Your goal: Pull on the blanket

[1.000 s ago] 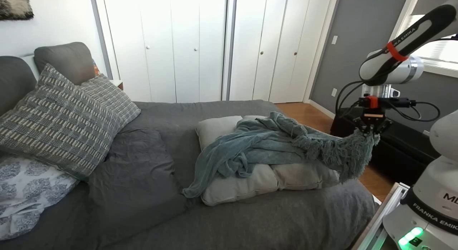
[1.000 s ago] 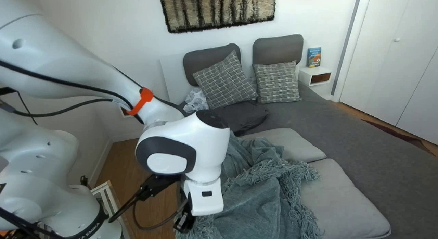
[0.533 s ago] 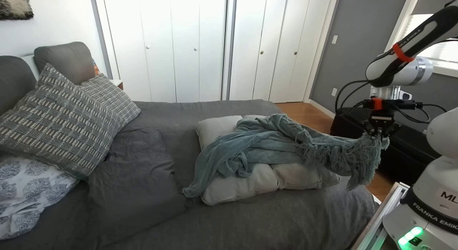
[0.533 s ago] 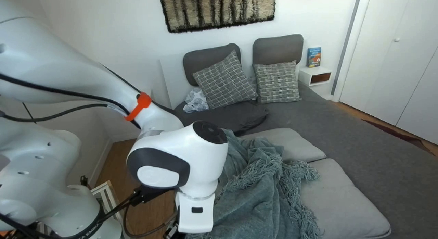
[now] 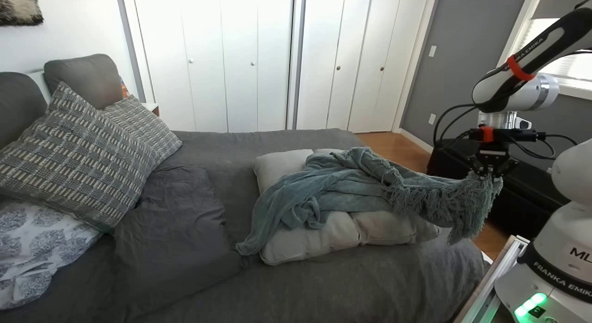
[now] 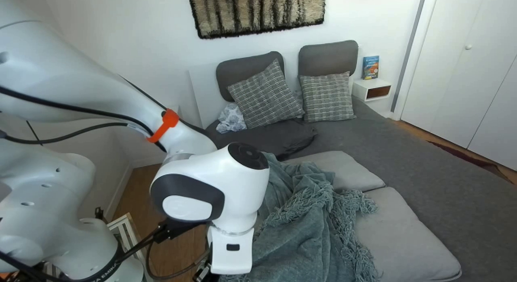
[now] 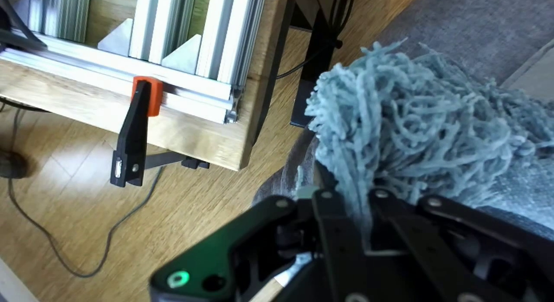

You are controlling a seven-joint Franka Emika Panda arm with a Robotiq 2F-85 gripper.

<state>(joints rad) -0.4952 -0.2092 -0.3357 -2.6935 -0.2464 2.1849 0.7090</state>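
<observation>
The teal, fringed blanket (image 5: 342, 189) lies rumpled across pale cushions on the bed. It also shows in an exterior view (image 6: 299, 241), partly behind my arm. One fringed end is raised and stretches past the bed's foot edge to my gripper (image 5: 485, 174), with tassels hanging down. In the wrist view my gripper (image 7: 352, 185) is shut on the blanket's fringe (image 7: 424, 124), with strands running between the fingers. The fingertips themselves are covered by the fringe. In an exterior view the gripper is mostly hidden at the bottom edge behind the wrist.
Pale cushions (image 5: 314, 242) lie under the blanket on the dark grey bed cover (image 5: 370, 286). A black bench (image 5: 527, 198) stands behind the gripper. In the wrist view, a wooden table with a metal frame (image 7: 203, 98) and a black clamp (image 7: 134, 137) stands beside the bed.
Between one second and half a second ago, my gripper moved away from the bed toward the robot base, drawing the fringed end along. Since then almost nothing has moved.
</observation>
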